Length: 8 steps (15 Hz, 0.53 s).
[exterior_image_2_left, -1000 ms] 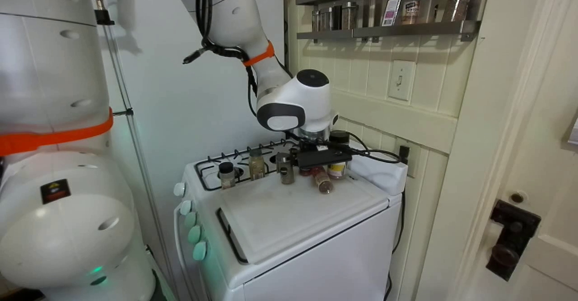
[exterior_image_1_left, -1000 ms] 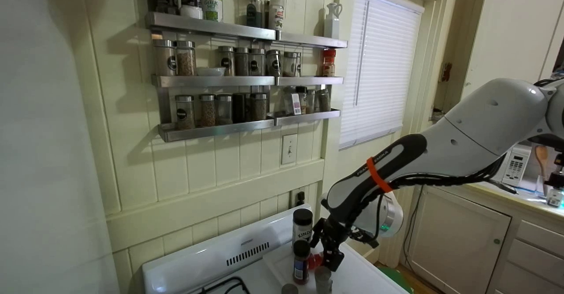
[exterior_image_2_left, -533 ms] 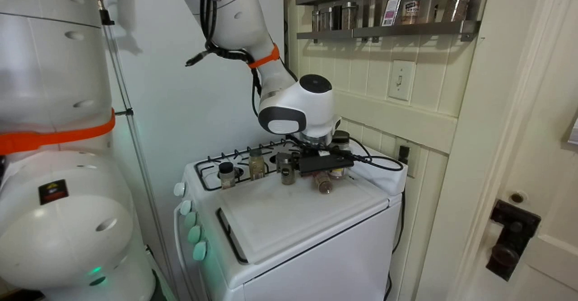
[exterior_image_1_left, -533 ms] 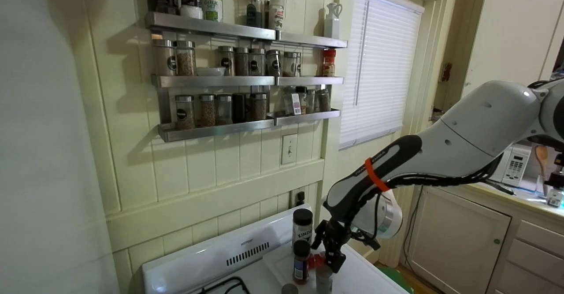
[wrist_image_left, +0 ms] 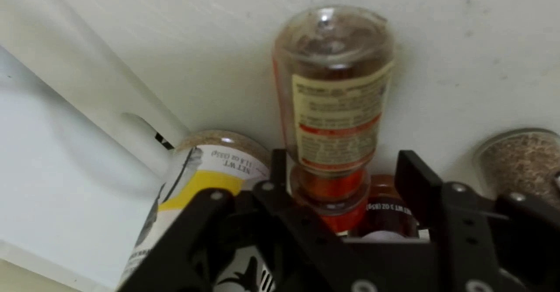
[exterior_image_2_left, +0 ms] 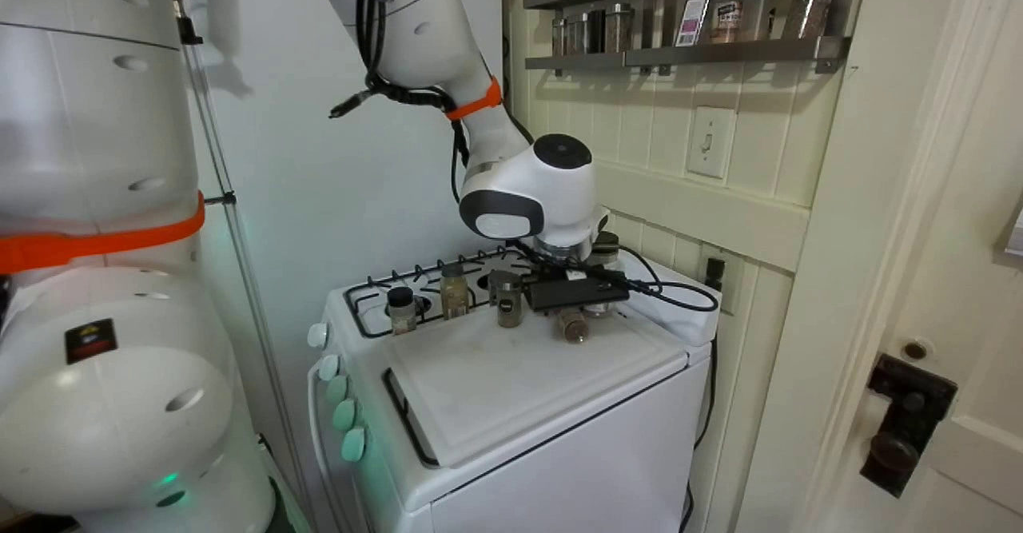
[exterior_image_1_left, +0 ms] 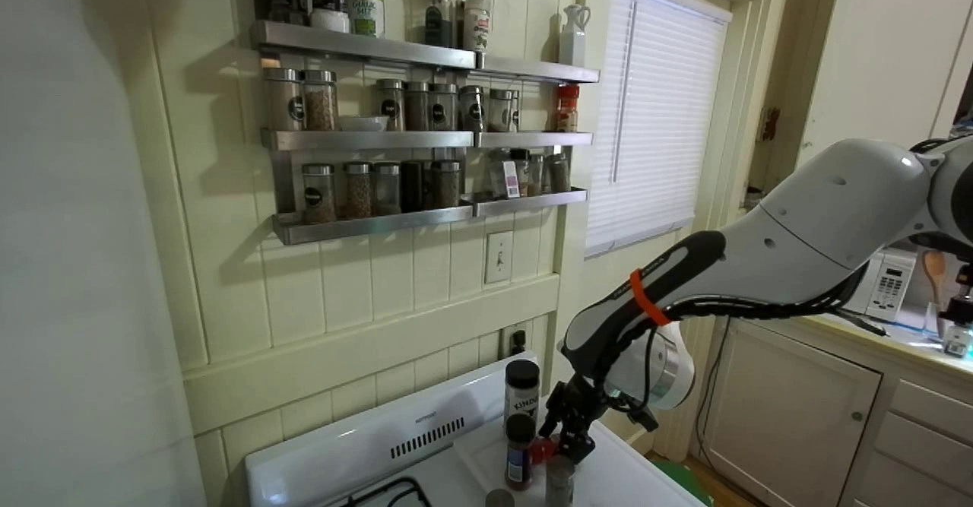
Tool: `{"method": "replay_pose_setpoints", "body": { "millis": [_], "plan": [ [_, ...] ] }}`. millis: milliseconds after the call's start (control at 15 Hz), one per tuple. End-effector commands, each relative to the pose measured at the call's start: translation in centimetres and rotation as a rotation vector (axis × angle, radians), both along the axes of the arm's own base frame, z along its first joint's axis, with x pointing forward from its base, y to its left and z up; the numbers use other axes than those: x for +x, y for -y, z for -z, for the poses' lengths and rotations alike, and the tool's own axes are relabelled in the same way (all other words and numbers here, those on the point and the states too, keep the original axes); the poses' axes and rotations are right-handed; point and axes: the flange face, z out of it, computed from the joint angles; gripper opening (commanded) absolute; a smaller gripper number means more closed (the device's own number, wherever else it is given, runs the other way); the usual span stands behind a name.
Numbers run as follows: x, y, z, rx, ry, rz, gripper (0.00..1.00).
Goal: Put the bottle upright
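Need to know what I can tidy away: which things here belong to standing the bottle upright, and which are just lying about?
For the job:
red-capped bottle, on its side
jaws, open, seen either side of it in the wrist view

Not for the job:
tall black-lidded jar
dark-topped bottle, already upright
small upright jars on the stove
shelved spice jars

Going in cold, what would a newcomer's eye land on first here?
Probably the white arm, stretched over the stove in both exterior views. In the wrist view, the clear, red-topped bottle lying on its side dominates the centre, framed by the open gripper. On the wall, the shelves lined with spice jars likely catch the eye next.
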Motion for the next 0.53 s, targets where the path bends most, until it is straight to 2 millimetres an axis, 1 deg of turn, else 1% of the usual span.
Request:
{"method": "replay_pose_setpoints", "body": {
  "millis": [0,67,400,467],
  "plan": [
    [0.23,0.11,0.01,0.009,0.024,-0.004,0.55],
    [0.3,0.07,-0.07,0.009,0.029,-0.005,0.54],
    [0.82,-0.01,-0.37,0.011,0.048,-0.015,0.69],
    [0.95,-0.04,-0.41,0.012,0.051,-0.016,0.66]
  ]
}}
